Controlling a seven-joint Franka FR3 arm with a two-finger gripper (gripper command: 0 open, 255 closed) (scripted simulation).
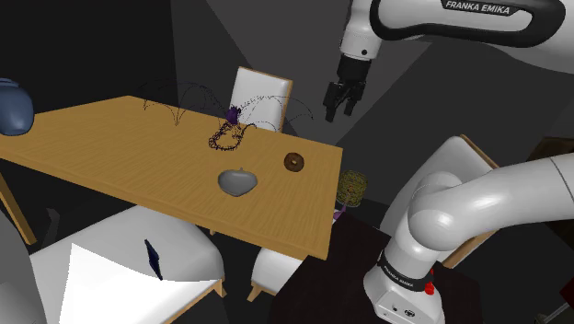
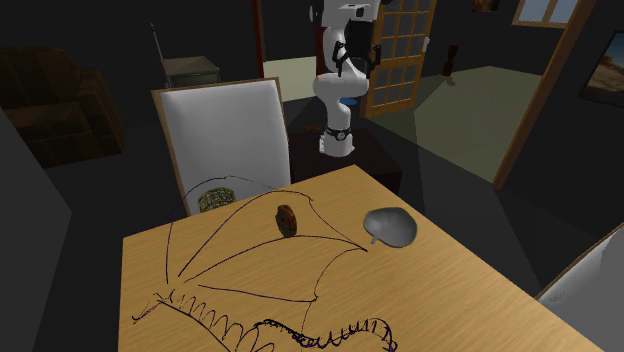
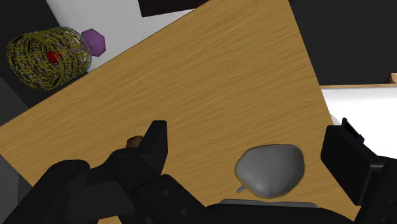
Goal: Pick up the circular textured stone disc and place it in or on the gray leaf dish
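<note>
The stone disc (image 1: pixel 293 163) is a small brown, rough ring standing upright on its edge on the wooden table (image 1: pixel 138 147) near its right end in the shoulder view. The gray leaf dish (image 1: pixel 237 181) sits a short way from it, closer to the table's front edge. My gripper (image 1: pixel 339 109) hangs open well above the table's right end, holding nothing. In the wrist view the gripper (image 3: pixel 248 130) stands wide apart, the dish (image 3: pixel 270 168) lies below and between the fingers, and the disc (image 3: pixel 133 140) peeks out beside the left finger (image 3: pixel 156 143). The second exterior view shows disc (image 2: pixel 286 218) and dish (image 2: pixel 389 226) side by side.
A dark wiry ornament (image 1: pixel 225 136) stands on the table behind the disc, and a blue vase (image 1: pixel 14 106) sits at the far end. White chairs (image 1: pixel 262 92) ring the table. A wire basket (image 3: pixel 48 56) and a purple object (image 3: pixel 94 41) rest beyond the table's edge.
</note>
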